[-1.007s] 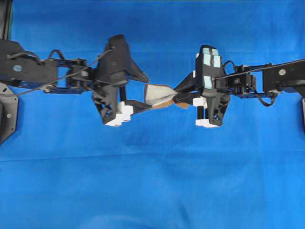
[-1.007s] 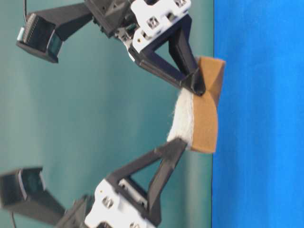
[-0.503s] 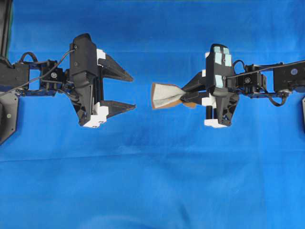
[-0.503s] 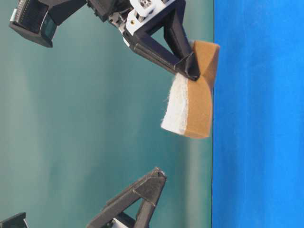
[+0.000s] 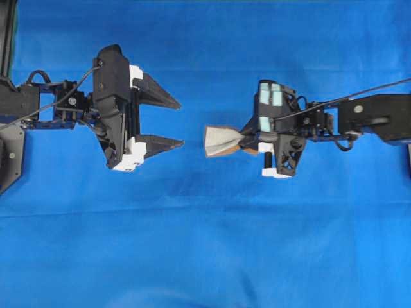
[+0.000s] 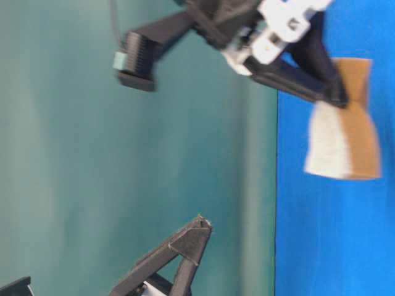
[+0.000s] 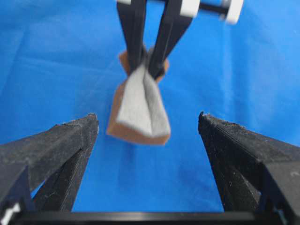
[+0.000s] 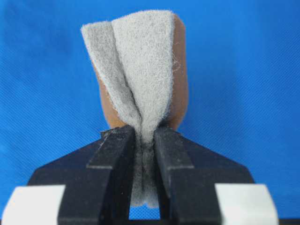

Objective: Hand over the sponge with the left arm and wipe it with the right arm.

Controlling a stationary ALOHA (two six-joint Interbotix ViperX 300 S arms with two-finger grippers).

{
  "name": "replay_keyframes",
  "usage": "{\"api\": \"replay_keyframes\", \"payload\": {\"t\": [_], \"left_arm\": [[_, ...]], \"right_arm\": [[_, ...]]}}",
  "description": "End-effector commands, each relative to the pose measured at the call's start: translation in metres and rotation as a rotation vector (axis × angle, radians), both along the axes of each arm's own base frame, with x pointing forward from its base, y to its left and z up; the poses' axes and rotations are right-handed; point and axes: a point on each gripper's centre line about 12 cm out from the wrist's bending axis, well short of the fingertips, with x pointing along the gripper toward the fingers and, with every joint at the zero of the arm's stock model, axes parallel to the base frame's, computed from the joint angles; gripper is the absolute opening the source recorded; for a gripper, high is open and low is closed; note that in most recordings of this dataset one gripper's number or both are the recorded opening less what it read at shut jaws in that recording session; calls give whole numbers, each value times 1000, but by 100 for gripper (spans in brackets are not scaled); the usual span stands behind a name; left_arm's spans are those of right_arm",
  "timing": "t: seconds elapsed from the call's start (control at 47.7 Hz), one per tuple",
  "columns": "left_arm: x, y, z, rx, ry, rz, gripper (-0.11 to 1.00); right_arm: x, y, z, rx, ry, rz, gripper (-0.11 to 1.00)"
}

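Note:
The sponge [image 5: 221, 140], pale grey-white felt over an orange-brown layer, is pinched at one end by my right gripper [image 5: 244, 138], the one with teal patches. It hangs just over the blue cloth. The right wrist view shows the sponge [image 8: 140, 65] folded and squeezed between the shut right gripper [image 8: 144, 133]. My left gripper [image 5: 181, 124] is wide open and empty, a short gap to the left of the sponge. In the left wrist view the sponge [image 7: 139, 110] hangs ahead of the open left gripper [image 7: 147, 117]. The table-level view shows the sponge [image 6: 342, 145] against the cloth.
A blue cloth [image 5: 205, 244] covers the whole table. The left arm's body [image 5: 38, 106] lies at the left edge and the right arm's body [image 5: 376, 119] at the right edge. A teal backdrop [image 6: 92, 154] stands behind.
A second ago only the right gripper held the sponge, with the left gripper already open at the free end. The left gripper drew back to the left. The right gripper has since turned and lowered the sponge toward the cloth.

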Motion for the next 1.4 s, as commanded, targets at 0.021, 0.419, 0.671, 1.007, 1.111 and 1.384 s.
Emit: {"api": "replay_keyframes", "payload": {"t": [0.021, 0.419, 0.671, 1.007, 1.111, 1.384], "left_arm": [[1, -1, 10, 4, -38, -3, 86], [2, -1, 11, 5, -40, -4, 86], [2, -1, 11, 5, -41, -4, 86], [2, -1, 11, 4, -41, -4, 85], [2, -1, 11, 5, -40, -4, 86], [2, -1, 11, 5, -40, -4, 86]], "right_arm": [[11, -1, -6, 11, -19, -14, 18], [11, -26, -22, 15, 2, -82, 18], [0, -79, -21, -2, -3, -210, 18], [-9, -120, -17, -26, -27, -296, 17], [-9, -114, -19, -17, -20, -290, 17], [8, -54, -20, 22, -20, -168, 18]]}}
